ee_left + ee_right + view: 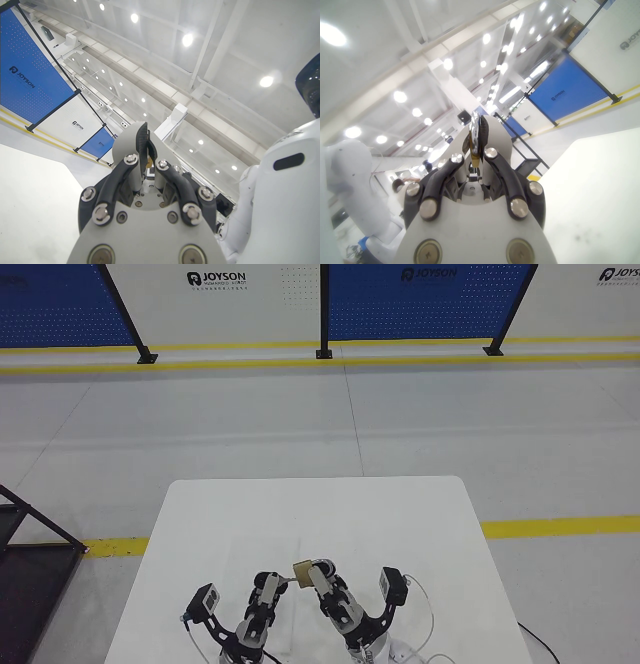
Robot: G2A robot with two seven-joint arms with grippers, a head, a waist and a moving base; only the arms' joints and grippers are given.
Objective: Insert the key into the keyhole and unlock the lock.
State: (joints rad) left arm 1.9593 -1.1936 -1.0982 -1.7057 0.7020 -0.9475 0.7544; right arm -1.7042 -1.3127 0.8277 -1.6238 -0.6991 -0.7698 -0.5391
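A brass padlock (302,570) with a silver shackle is held above the near part of the white table (300,514). My right gripper (318,576) is shut on it. In the right wrist view the padlock (475,140) stands edge-on between the right gripper's (478,128) pads. My left gripper (270,586) sits just left of the padlock, its tip pointing at the brass body. In the left wrist view the left gripper (146,140) is shut, and a small brass-coloured piece, the key (149,161), shows between its pads. Whether the key is in the keyhole is hidden.
Both wrist cameras look upward at the ceiling lights and the blue and white barrier panels (420,299) beyond the table. A black frame (30,529) stands on the floor at the table's left. Yellow floor lines (560,527) run behind.
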